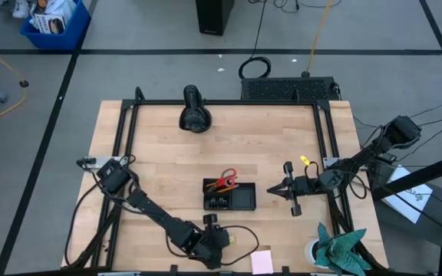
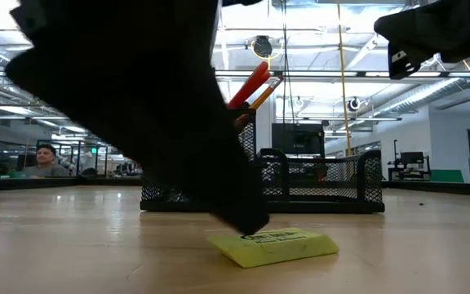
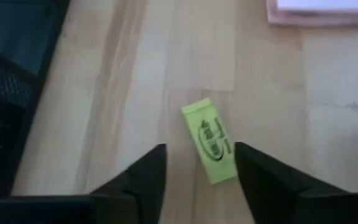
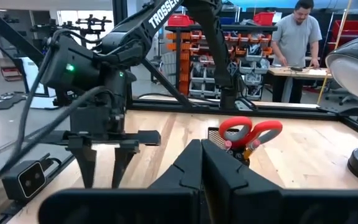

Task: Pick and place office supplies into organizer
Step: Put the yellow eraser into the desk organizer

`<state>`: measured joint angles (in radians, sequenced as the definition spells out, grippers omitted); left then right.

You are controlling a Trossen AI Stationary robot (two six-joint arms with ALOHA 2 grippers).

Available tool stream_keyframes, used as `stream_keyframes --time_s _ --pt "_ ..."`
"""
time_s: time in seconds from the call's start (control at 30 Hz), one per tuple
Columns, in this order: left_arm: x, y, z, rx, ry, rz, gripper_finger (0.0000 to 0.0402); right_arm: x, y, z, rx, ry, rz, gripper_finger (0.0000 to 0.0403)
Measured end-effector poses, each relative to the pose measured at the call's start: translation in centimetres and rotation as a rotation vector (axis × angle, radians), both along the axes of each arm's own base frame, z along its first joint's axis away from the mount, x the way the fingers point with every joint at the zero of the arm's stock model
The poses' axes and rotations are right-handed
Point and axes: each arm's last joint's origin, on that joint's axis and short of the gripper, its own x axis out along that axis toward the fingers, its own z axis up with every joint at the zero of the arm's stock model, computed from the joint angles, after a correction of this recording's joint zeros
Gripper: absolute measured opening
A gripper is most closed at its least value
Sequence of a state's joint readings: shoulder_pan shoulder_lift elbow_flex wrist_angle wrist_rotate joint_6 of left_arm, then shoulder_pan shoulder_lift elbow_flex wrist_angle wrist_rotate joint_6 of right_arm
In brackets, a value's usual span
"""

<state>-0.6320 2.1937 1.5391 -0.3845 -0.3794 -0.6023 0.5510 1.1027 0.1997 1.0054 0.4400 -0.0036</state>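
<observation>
Surface (image 1: 175,165): a pale wooden top inside a black frame, carrying everything below.
Left arm: reaching from the left side along the near edge, ending near the middle of the near edge.
Right arm: coming in from the right edge, waiting just right of the organizer.
Organizer (image 1: 229,195): a low black mesh tray sitting near the middle of the surface, well apart from the near edge.
Black device (image 1: 194,109): a cylinder with a round head lying at the far side of the surface.
Left hand (image 3: 199,163): pointing down at the surface near the near edge, fingers standing apart on either side of the yellow piece and not gripping it.
Right hand (image 4: 202,163): fingers pressed together, holding nothing, pointing toward the organizer.
Scissors (image 4: 250,132): red handles sticking up from the organizer's far left compartment.
Pencils (image 2: 263,91): orange, leaning out of the same compartment beside the scissors.
Sticky-note pad (image 1: 262,261): pink, lying flat at the near edge, just right of the left hand.
Yellow piece (image 3: 211,140): lying flat on the surface between the left hand's fingers, nearer than the organizer.
</observation>
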Motion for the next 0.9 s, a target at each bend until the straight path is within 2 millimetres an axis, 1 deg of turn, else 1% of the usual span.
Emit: stream_keyframes --time_s 0.1,0.2,0.3,0.37,0.57,0.63,0.73,0.9 --pt "0.3 0.2 0.1 -0.02 -0.012 0.027 0.0233 0.0 0.0 0.0 0.003 0.001 0.0 0.0" --pt "0.5 0.5 0.1 -0.036 -0.009 0.043 0.026 0.0 0.0 0.0 0.016 0.005 0.0 0.0" --pt "0.8 0.6 -0.4 -0.06 -0.005 0.057 0.0269 0.0 0.0 -0.1 0.015 0.009 0.0 0.0" --pt "0.8 0.5 -1.4 -0.054 0.02 0.057 0.027 0.0 0.0 -0.1 0.014 0.01 0.0 0.0" --pt "0.7 0.2 -2.9 -0.046 0.043 0.065 0.0271 0.0 0.0 -0.2 0.009 0.019 0.0 0.0" --pt "0.6 0.2 -3.1 -0.036 0.054 0.066 0.0265 0.0 0.0 -0.2 0.008 0.02 0.0 0.0" --pt "0.5 0.2 -3.2 -0.027 0.069 0.063 0.0238 0.0 0.0 -0.2 0.007 0.021 0.0 0.0" --pt "0.4 0.2 -3.3 -0.041 0.103 0.028 0.0157 0.0 0.0 -0.2 0.007 0.021 0.0 0.0"
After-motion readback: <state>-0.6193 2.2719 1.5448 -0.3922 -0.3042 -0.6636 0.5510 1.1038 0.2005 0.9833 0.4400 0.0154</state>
